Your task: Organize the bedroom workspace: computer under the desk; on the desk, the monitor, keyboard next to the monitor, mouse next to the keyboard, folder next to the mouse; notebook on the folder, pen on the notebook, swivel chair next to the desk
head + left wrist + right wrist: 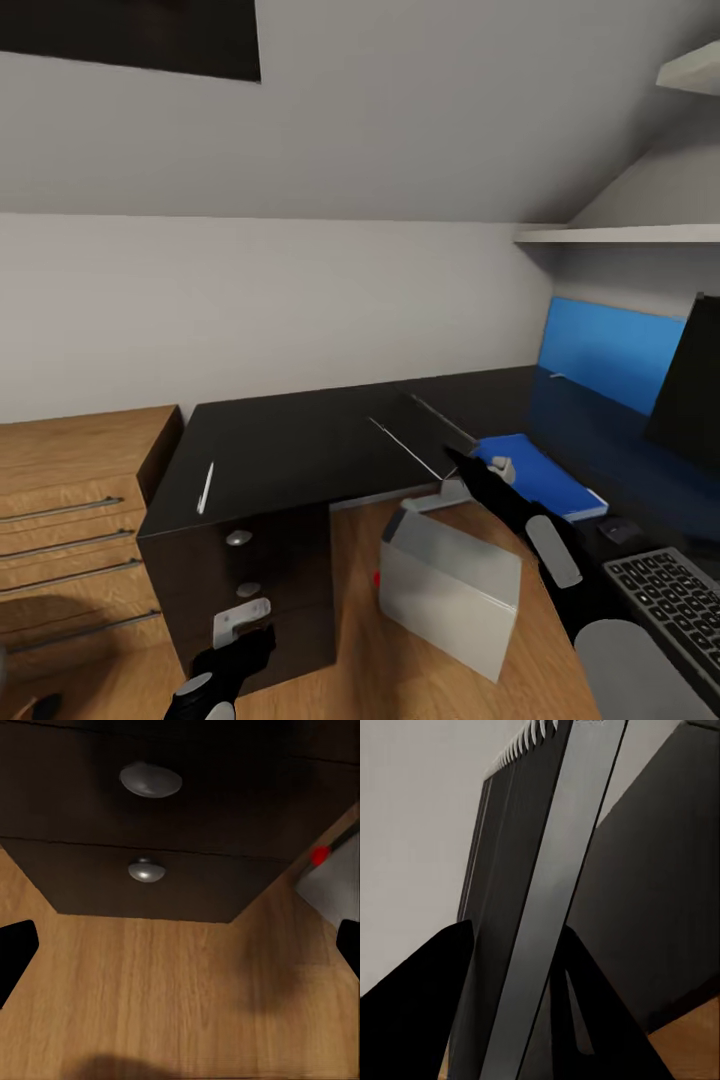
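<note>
The notebook (420, 432), gripped edge-on by the right hand (462, 462), hangs tilted over the desk (280, 450), its long edge running toward the wall, dark cover in view. The blue folder (545, 478) lies just beside, the pen (206, 487) well apart. The left hand (235, 655) is spread wide, low by the drawers

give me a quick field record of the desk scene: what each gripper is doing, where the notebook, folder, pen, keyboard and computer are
right gripper: shut on notebook, lifted at a tilt over the desk
left gripper: open, low by the desk drawers
folder: blue, flat on desk, just right of the notebook
pen: on desk near its left edge
keyboard: on desk, at right
computer: grey tower on the floor beside the drawers
</note>
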You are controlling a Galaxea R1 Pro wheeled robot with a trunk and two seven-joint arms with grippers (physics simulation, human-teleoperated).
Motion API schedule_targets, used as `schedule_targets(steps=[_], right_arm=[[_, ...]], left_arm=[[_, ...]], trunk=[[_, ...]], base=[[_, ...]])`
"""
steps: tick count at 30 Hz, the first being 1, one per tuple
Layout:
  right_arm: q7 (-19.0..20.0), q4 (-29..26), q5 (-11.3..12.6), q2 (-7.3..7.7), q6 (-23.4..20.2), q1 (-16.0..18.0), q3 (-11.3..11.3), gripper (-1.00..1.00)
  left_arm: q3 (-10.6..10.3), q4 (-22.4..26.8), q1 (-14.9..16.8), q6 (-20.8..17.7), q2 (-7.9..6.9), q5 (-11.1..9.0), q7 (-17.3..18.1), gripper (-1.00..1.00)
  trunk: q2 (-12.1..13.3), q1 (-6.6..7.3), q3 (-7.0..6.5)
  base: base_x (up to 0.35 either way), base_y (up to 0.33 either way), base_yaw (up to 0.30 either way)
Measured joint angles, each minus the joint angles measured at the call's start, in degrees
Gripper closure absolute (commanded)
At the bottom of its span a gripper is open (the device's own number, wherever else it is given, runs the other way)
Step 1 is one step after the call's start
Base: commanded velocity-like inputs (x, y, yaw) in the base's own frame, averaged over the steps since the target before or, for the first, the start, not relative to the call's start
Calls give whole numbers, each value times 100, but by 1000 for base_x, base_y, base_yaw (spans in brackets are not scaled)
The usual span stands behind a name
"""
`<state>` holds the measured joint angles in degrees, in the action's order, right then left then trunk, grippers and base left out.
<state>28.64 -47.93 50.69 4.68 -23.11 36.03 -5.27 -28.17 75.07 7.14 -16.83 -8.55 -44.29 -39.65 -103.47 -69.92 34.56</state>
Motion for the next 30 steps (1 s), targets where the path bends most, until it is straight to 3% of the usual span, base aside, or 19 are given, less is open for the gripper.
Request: schedule_targets(steps=[8,18,30], right_arm=[[-884,-376,61,0,-15,-136,-24,100],[-993,-407,143,0,-156,-144,-323,100],[-1017,-401,229,-15,-240,-145,-390,100]], left_arm=[[-5,-37,0,2,17,-1,0,-100],[1,-134,0,4,140,12,0,-100],[2,-153,1,9,158,16,0,-100]], trunk=[[0,0,-1],[0,0,3],[0,0,58]], base=[[0,0,-270],[0,0,-270],[0,0,-219]])
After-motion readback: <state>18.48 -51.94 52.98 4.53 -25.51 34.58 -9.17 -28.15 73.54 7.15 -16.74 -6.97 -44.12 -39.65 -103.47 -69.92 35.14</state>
